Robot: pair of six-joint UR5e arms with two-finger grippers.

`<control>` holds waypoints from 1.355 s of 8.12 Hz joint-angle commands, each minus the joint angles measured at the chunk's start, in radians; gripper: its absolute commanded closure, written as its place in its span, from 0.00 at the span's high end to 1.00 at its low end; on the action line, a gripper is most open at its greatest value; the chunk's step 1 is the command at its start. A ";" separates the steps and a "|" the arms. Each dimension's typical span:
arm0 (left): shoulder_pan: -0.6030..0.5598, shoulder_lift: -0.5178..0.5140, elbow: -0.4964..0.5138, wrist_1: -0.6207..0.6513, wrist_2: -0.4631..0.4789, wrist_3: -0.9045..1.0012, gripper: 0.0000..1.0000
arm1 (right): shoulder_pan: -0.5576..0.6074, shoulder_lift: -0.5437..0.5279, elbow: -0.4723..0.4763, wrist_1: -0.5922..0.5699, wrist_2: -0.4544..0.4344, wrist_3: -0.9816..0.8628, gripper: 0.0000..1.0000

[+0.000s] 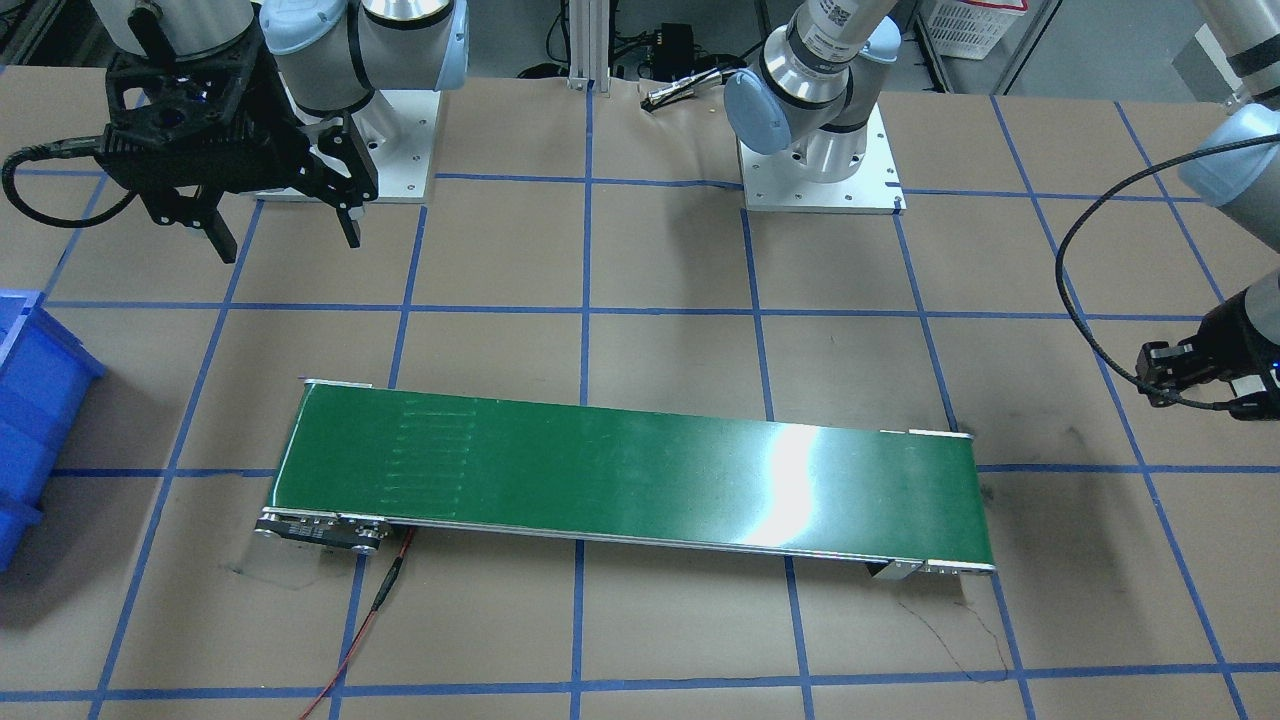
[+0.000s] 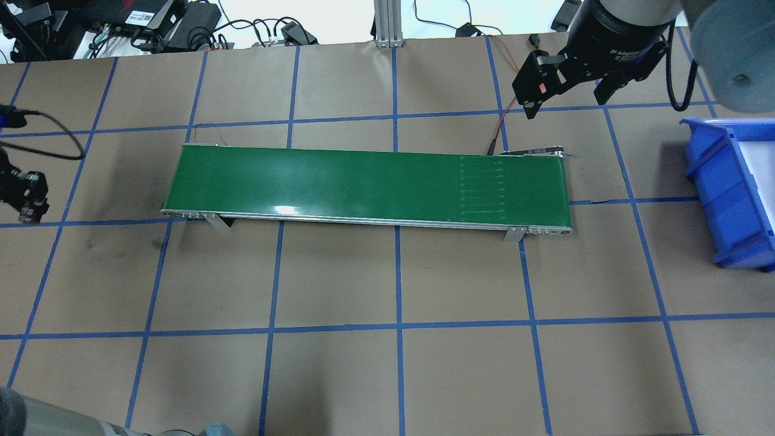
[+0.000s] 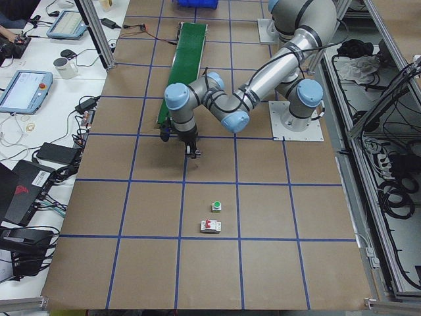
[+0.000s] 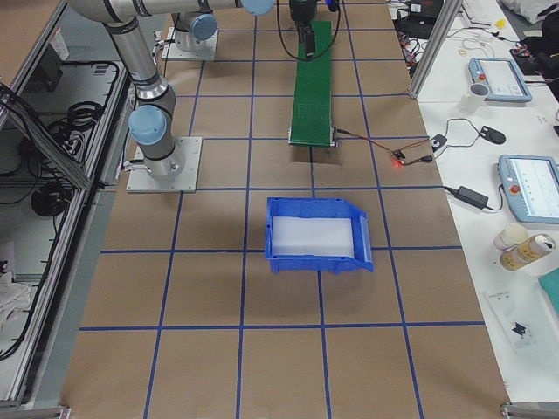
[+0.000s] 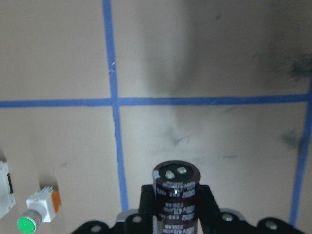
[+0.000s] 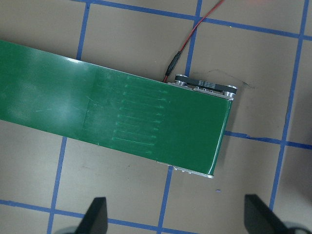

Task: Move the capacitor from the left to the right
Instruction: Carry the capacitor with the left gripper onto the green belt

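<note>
The capacitor, a dark stubby cylinder with a silvery end and pale markings, stands upright between my left gripper's fingers, above the brown table. In the overhead view the left gripper is at the far left, clear of the green conveyor belt; it also shows in the front-facing view and the exterior left view. My right gripper is open and empty, above the table beyond the belt's right end, and shows in the front-facing view too.
A blue bin stands right of the belt. A white part with a green button and a white blocky component lie on the table left of the left gripper. A red wire runs from the belt's end.
</note>
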 commanded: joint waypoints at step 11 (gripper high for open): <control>-0.428 -0.140 0.106 -0.038 -0.113 -0.477 0.00 | 0.000 0.000 0.000 0.000 0.000 0.001 1.00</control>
